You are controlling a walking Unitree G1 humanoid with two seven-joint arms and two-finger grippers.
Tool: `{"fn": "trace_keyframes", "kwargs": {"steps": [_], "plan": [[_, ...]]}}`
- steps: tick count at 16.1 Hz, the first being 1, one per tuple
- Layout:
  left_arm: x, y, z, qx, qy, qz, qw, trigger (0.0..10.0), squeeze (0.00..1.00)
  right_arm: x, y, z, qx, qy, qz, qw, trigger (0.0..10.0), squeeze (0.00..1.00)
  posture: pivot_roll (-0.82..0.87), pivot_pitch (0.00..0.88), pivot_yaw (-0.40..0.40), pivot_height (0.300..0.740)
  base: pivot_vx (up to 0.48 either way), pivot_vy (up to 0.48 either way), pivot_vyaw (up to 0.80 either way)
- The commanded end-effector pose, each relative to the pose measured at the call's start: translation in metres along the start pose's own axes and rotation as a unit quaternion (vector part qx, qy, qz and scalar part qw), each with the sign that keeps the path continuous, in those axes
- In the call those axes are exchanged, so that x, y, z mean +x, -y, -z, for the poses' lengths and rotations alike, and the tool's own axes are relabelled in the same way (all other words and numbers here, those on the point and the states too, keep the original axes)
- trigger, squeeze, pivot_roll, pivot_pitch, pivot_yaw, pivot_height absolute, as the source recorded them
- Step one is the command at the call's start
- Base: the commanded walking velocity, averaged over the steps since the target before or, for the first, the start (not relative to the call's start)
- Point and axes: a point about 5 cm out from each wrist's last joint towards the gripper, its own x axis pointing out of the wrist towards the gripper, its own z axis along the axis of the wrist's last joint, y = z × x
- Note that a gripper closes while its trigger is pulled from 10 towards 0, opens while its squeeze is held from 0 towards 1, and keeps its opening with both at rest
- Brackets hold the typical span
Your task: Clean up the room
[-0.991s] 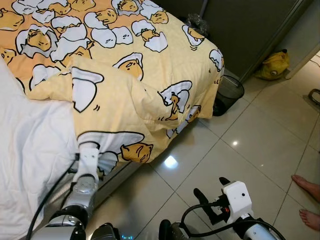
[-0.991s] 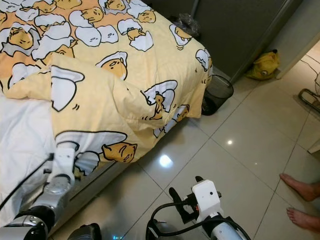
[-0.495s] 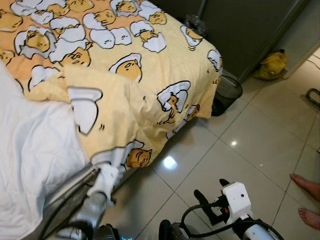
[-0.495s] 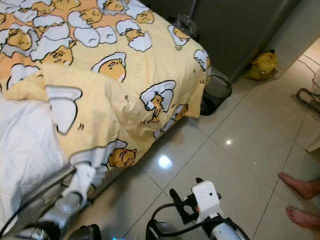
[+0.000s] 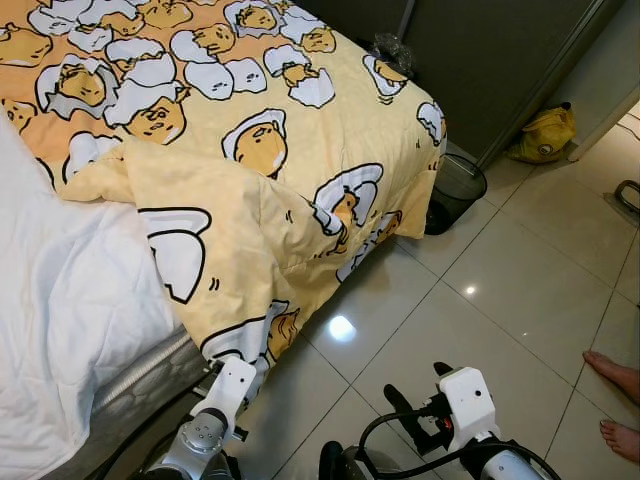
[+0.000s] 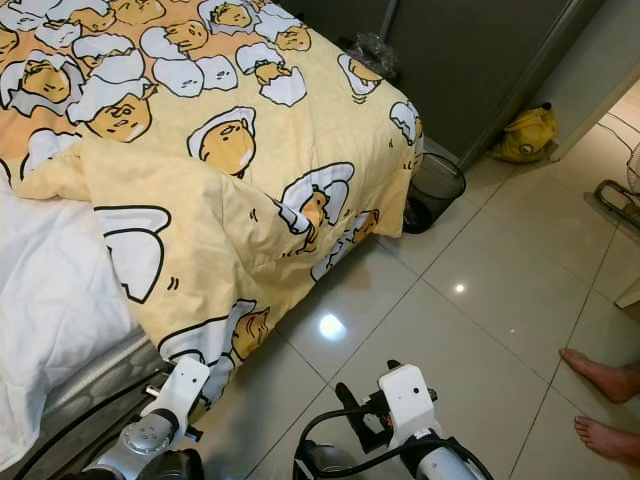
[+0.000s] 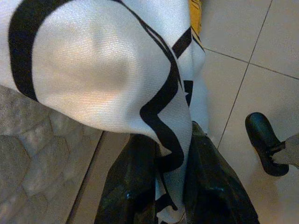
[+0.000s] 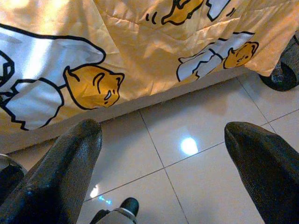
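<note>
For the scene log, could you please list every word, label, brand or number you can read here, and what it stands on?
None can be read.
The yellow comforter, gripped at its hem by the left gripper, carries only cartoon egg figures, no lettering.
The yellow plush toy and the black mesh wastebasket show no legible label.
The white casing of the right gripper shows no marking.

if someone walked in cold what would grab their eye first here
The yellow quilt with its cartoon egg print, spread over the bed and hanging off the edge toward the tiled floor. Next, the left claw low at the bedside, shut on the quilt's hanging corner, while the right claw hangs open over the tiles. A person's bare feet stand on the tiles on the robot's right.
</note>
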Motion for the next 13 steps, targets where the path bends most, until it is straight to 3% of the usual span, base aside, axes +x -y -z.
{"fn": "trace_keyframes", "kwargs": {"steps": [1,3,8,11,13], "plan": [[-0.001,0.007,0.0,0.0,0.006,0.014,1.0,10.0,0.0,-0.002,0.003,0.004,-0.005,-0.008,0.005,1.0,10.0,0.0,-0.11,0.134,-0.129,0.74,0.0,0.0,0.0],[-0.001,0.009,0.0,-0.006,0.008,0.021,1.0,10.0,0.0,-0.001,0.003,0.004,-0.004,-0.008,0.004,1.0,10.0,0.0,-0.11,0.135,-0.127,0.74,0.0,0.0,0.0],[-0.002,0.026,0.0,-0.016,0.007,0.049,0.999,10.0,0.0,-0.001,0.002,0.005,-0.004,-0.009,-0.001,1.0,10.0,0.0,-0.12,0.135,-0.125,0.74,-0.273,0.0,0.0],[-0.003,0.047,-0.004,-0.03,0.005,0.109,0.994,10.0,0.0,-0.002,0.002,0.005,-0.005,-0.012,-0.004,1.0,10.0,0.0,-0.12,0.134,-0.122,0.74,0.0,0.0,0.0],[-0.009,0.08,0.0,-0.043,-0.021,0.18,0.983,10.0,0.0,-0.001,0.003,0.006,-0.007,-0.015,-0.006,1.0,10.0,0.0,-0.12,0.133,-0.123,0.74,0.0,0.0,0.0]]}}
